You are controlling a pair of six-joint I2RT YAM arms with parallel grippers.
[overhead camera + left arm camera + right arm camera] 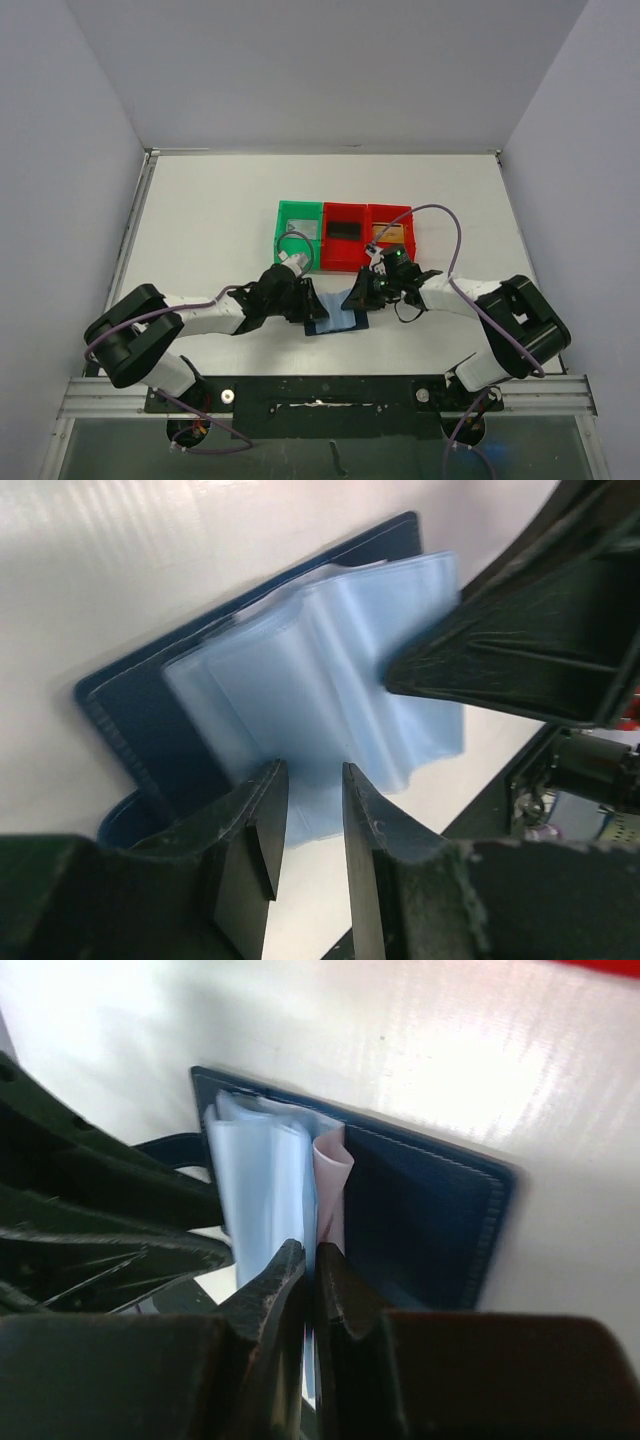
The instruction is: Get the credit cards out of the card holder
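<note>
Both arms are hiding most of the open card holder (335, 325) lying on the counter (200, 230) just before the trays, the right tool (308, 1252) clenching one pale pocket (262, 1180), the left tool (312, 775) straddling the pockets with its grip unclear, while a black card (343, 229) and an orange card (390, 236) are sitting in the red trays (343, 260).
</note>
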